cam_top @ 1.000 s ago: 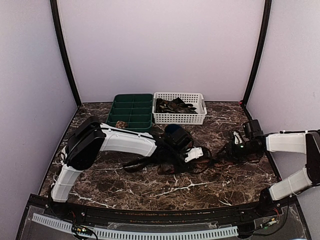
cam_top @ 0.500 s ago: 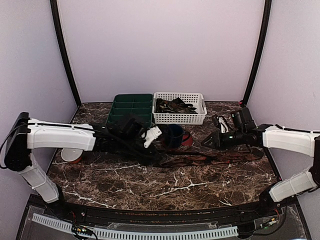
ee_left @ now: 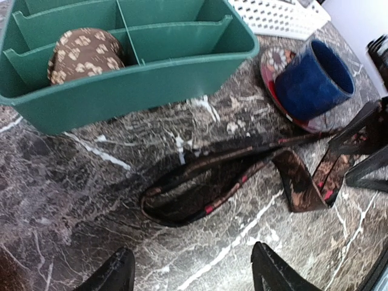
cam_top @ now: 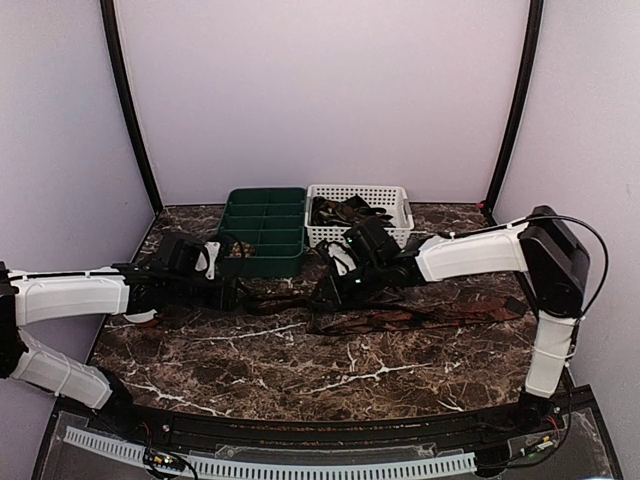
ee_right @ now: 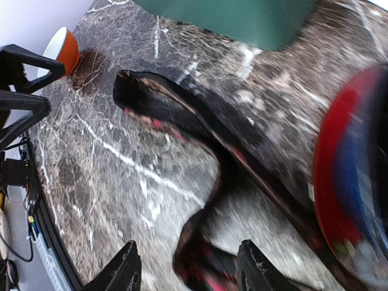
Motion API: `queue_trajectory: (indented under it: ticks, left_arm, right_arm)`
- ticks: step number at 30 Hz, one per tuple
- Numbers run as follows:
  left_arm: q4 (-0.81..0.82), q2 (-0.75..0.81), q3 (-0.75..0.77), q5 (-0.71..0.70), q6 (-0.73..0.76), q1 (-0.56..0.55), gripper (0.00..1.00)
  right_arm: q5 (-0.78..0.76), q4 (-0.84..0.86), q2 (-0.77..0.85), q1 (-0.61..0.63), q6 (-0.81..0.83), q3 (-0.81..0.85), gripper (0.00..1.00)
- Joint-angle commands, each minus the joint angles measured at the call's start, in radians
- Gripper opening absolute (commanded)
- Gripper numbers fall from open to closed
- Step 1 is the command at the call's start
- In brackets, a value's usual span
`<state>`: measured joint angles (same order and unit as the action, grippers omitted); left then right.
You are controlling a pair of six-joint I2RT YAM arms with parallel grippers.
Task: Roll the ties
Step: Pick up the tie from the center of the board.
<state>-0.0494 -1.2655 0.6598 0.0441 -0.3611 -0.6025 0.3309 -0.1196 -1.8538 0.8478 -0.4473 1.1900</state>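
My left pincer [ee_left: 192, 253] and right pincer [ee_right: 188, 248] both hang spread above the loose tie [ee_left: 200, 188]; I'd pinch its folded end squarely.

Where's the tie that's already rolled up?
In the left wrist view, the rolled tie sits in a near-left compartment of the green tray, toward the table's back left. The blue mug stands to the tray's right.

Tie [ee_right: 177, 119] blurred low; blue mug [ee_right: 373, 139] blurred, cut by right edge.
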Motion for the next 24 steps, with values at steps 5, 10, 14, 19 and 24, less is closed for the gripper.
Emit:
queue_trajectory:
  ticks: [5,10,14,19,24]
  left_arm:
    - [0.019,0.025,0.012,0.016,-0.036,0.051,0.68]
    - [0.016,0.018,0.028,0.023,-0.037,0.075,0.68]
    - [0.008,0.007,0.037,0.023,-0.033,0.089,0.68]
    - [-0.005,-0.024,0.04,0.051,-0.046,0.128,0.68]
    - [-0.032,-0.074,0.052,0.066,-0.053,0.144,0.66]
  right_arm:
    - [-0.152,-0.073,-0.223,0.086,0.068,0.247,0.58]
    - [-0.171,-0.137,-0.319,0.111,0.099,0.355,0.59]
    - [-0.136,-0.109,-0.315,0.153,0.121,0.36,0.54]
    - [-0.16,-0.108,-0.306,0.241,0.208,0.349,0.51]
    - [-0.228,-0.146,-0.337,0.311,0.287,0.333,0.53]
